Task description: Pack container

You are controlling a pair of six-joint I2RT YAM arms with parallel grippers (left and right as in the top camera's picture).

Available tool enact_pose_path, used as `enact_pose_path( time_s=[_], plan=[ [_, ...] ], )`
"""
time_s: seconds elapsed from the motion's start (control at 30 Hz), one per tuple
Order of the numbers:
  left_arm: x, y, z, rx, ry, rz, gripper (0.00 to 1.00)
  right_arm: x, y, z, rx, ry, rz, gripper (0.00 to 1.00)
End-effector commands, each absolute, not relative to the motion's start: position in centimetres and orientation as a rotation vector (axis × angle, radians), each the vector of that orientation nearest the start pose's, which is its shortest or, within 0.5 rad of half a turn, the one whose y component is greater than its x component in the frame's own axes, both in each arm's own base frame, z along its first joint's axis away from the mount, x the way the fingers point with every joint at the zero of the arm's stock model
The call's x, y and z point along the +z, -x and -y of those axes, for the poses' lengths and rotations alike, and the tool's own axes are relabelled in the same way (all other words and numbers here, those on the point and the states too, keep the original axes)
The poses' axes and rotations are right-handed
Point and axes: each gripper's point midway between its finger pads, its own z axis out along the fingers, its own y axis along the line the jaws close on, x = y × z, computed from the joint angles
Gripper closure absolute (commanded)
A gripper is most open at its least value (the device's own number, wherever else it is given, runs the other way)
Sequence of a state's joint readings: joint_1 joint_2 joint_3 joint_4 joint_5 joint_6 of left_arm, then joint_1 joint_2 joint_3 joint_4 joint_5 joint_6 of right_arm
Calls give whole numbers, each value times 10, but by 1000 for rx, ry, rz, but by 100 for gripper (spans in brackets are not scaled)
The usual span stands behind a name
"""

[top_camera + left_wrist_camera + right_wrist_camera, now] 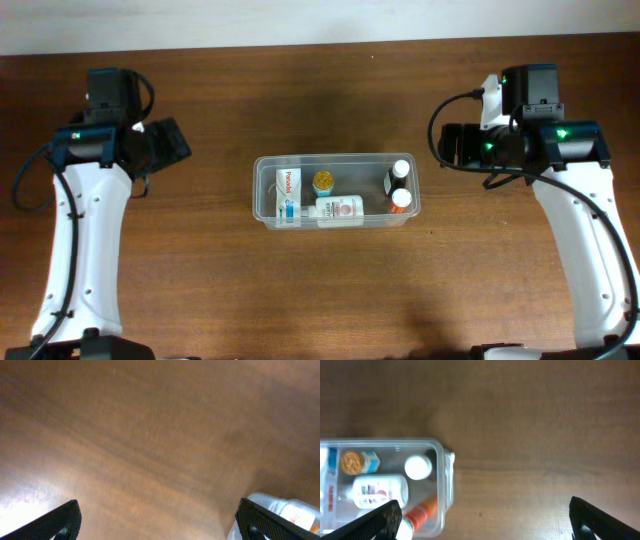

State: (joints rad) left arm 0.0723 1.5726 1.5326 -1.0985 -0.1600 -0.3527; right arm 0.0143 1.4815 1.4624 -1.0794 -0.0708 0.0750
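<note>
Five small things lie inside the container (pixel 336 157), in the middle of the table (pixel 320 300) between both arms: a white box (pixel 288 195), a yellow-topped jar (pixel 323 181), a white bottle (pixel 340 208), a white-capped bottle (pixel 399 171) and an orange bottle (pixel 399 202). The left gripper (pixel 159 522) and the right gripper (pixel 490 522) are spread wide and hold nothing.

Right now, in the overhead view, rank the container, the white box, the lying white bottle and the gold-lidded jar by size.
1. container
2. white box and lying white bottle, too alike to rank
3. gold-lidded jar
</note>
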Motion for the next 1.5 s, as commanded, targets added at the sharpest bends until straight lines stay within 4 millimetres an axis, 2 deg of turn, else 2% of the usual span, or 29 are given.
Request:
enact_pose_path(
  time_s=[0.0,0.03,0.1,0.2,0.3,0.4,0.5,0.57,0.87,1.03,1.13,1.23,1.33,1.37,1.47],
  plan=[
    [215,-354,-50,94,514,-2641,1,251,-340,-13,79,-47,-2554,2],
    [219,-350,-49,92,511,-2628,0,258,-337,-12,74,-47,-2529,2],
    [233,-335,-45,79,488,-2564,1,283,-317,-9,58,-50,-2419,2],
    [244,-303,-33,41,428,-2406,1,291,-285,-8,60,-47,-2328,2],
    [240,-272,-31,36,393,-2282,1,273,-255,-8,61,-46,-2285,2],
    [229,-234,-31,23,388,-2140,1,246,-219,-7,63,-45,-2244,2],
    [229,-216,-31,12,381,-2065,1,234,-204,-7,63,-44,-2239,2],
    [225,-205,-30,13,382,-2076,1,227,-197,-6,62,-45,-2273,2],
    [200,-186,-30,33,392,-2195,1,222,-193,-6,61,-46,-2298,2],
    [198,-184,-30,35,393,-2208,0,223,-193,-6,60,-46,-2295,2],
    [198,-184,-30,35,393,-2208,1,227,-185,-6,55,-35,-2260,1],
    [198,-184,-30,35,393,-2208,1,233,-183,-5,49,-25,-2146,2],
    [198,-184,-30,35,393,-2208,1,229,-187,-17,54,136,-2005,2],
    [198,-184,-30,35,393,-2208,0,221,-190,-25,56,224,-1920,2],
    [198,-184,-30,35,393,-2208,1,205,-200,-30,50,263,-1805,2]
  ],
)
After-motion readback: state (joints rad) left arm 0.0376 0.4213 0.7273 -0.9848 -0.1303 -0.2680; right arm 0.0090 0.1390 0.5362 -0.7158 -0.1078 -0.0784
